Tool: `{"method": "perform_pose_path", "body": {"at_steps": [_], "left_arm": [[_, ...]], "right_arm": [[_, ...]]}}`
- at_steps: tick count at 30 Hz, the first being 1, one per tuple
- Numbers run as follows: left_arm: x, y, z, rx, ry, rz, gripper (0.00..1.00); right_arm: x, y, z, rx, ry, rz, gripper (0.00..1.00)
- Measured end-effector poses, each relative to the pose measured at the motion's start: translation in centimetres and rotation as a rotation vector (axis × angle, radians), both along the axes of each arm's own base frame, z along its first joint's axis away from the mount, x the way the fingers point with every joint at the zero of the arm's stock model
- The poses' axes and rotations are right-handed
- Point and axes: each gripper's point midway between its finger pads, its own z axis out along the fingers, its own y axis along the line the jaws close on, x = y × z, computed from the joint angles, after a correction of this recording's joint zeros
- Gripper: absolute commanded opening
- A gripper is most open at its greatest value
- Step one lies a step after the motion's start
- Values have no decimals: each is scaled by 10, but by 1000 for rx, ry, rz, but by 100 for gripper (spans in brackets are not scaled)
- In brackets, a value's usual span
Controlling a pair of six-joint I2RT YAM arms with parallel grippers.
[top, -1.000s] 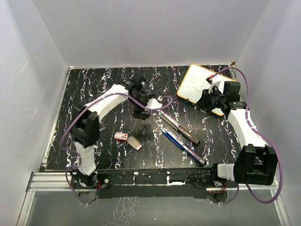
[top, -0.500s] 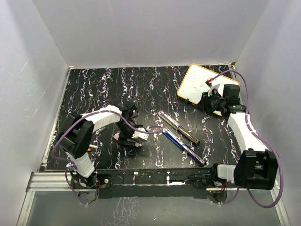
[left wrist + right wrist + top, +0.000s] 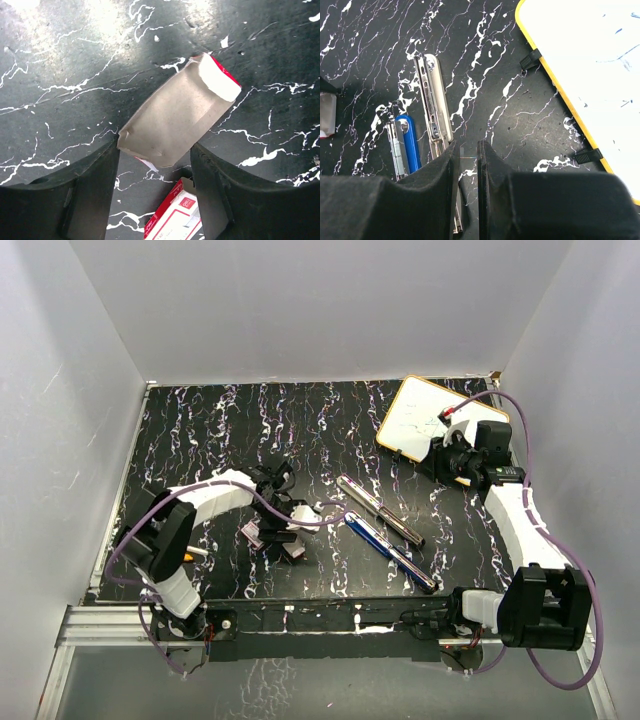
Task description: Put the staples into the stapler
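Note:
The tan-grey inner tray [image 3: 175,120] lies slanted on the black marbled table, with a white and red end pointing away. Its near end sits between my left gripper's [image 3: 155,147] fingers, which touch both of its sides. The red-and-white staple box [image 3: 175,220] lies just under the wrist. From above, the left gripper [image 3: 279,533] is low over the box [image 3: 252,533] and the tray [image 3: 294,549]. Two staplers lie side by side, one beige-silver and one blue. My right gripper [image 3: 442,455] is closed on a thin staple strip, with the staplers [image 3: 434,100] ahead on its left.
A yellow-framed whiteboard [image 3: 425,418] lies at the back right, right of the right gripper [image 3: 468,145] in its wrist view [image 3: 590,65]. An orange-and-white pen [image 3: 197,552] peeks out beside the left arm. White walls surround the table.
My left arm swung from the table's middle down to the staple box and tray, and its fingers now sit against the tray's sides. The right arm has barely moved.

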Motion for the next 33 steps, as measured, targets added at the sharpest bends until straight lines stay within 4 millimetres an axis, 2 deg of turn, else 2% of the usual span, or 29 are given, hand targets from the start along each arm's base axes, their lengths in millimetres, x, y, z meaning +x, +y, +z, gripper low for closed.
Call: {"method": "perform_pose_path", "body": {"at_steps": [6, 11, 17, 23, 28, 29, 33], "left_arm": [[9, 13, -1, 29, -59, 90, 47], [28, 35, 0, 41, -83, 222, 44], [33, 47, 3, 38, -85, 295, 48], [40, 49, 21, -35, -70, 367, 53], [71, 55, 48, -132, -72, 493, 55], [79, 57, 55, -154, -78, 526, 55], [103, 70, 74, -210, -95, 644, 58]], "right_arm": [[0, 0, -1, -8, -5, 13, 19], [0, 12, -12, -3, 21, 69, 19], [0, 54, -28, -28, 60, 199, 19], [4, 103, -31, -104, 35, 328, 19], [19, 133, -36, -183, 27, 363, 19], [24, 134, -32, -195, 16, 355, 19], [37, 153, -41, -263, 24, 354, 18]]}}
